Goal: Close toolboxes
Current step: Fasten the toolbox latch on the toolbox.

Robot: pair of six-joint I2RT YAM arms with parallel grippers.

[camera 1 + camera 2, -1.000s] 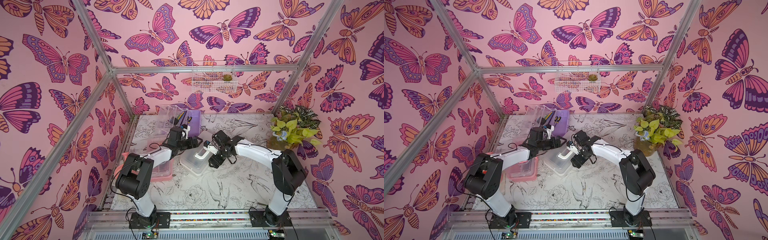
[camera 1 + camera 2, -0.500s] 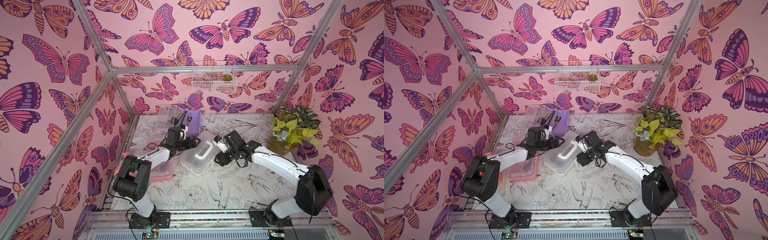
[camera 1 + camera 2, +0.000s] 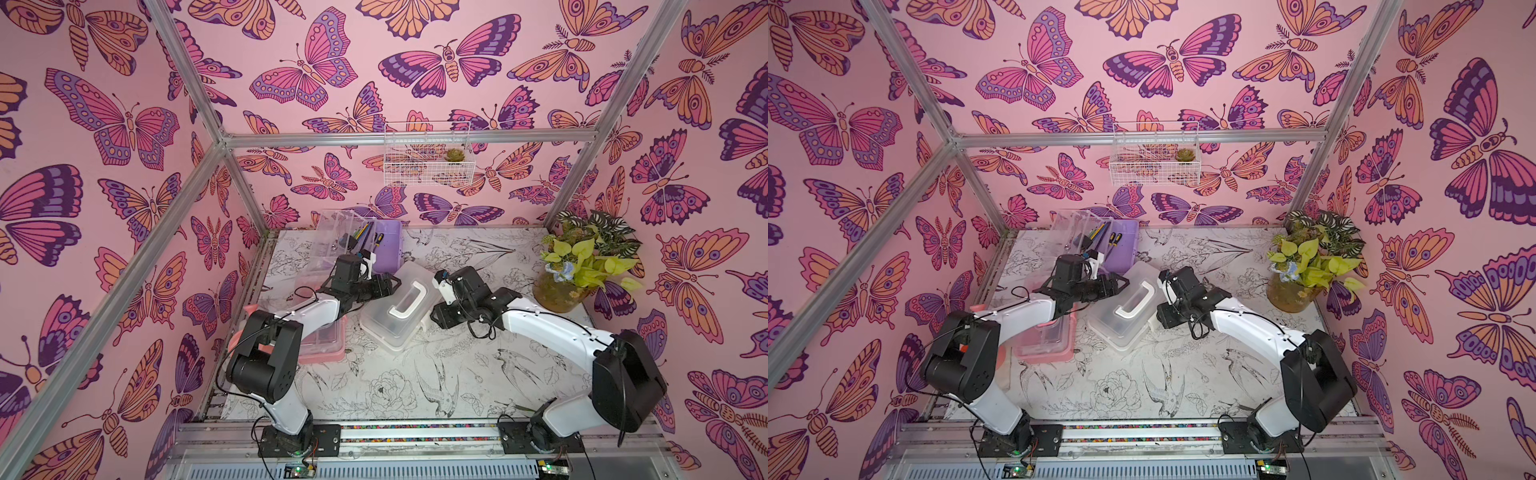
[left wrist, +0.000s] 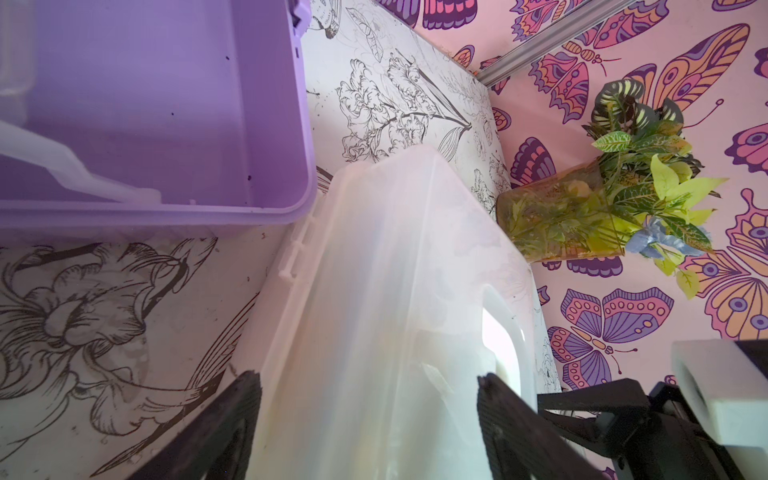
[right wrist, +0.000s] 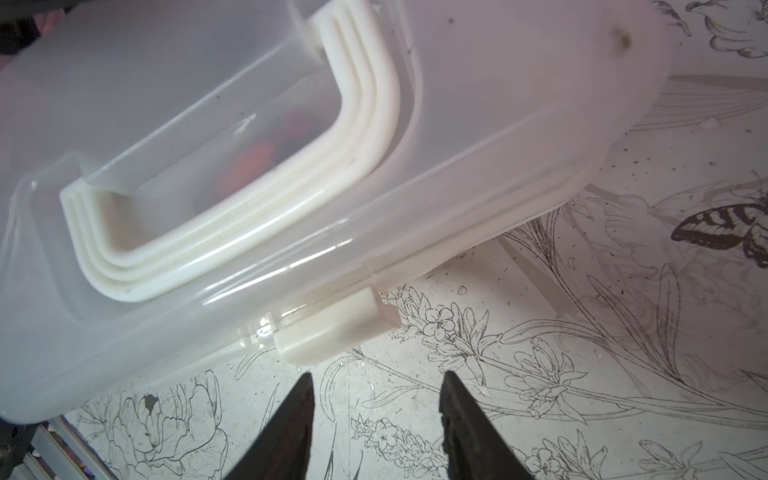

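The white toolbox (image 3: 399,307) (image 3: 1125,311) lies at an angle mid-table with its clear lid down and its white handle (image 5: 249,228) flat. My left gripper (image 3: 392,284) (image 4: 365,376) is open at the box's far left end, both fingers above the lid's edge. My right gripper (image 3: 432,318) (image 5: 379,374) is open and empty, low over the table just short of the box's white latch (image 5: 332,328). The purple toolbox (image 3: 388,245) (image 4: 166,104) stands at the back with its lid up. The pink toolbox (image 3: 324,345) sits under my left arm.
A leafy plant in an amber vase (image 3: 582,266) stands at the back right corner. A white wire basket (image 3: 428,158) with a small succulent hangs on the back wall. Aluminium frame posts edge the table, and both arm bases sit on the front rail.
My right gripper has risen a little at the box's right side, and its jaws have narrowed. My left gripper has hardly moved.
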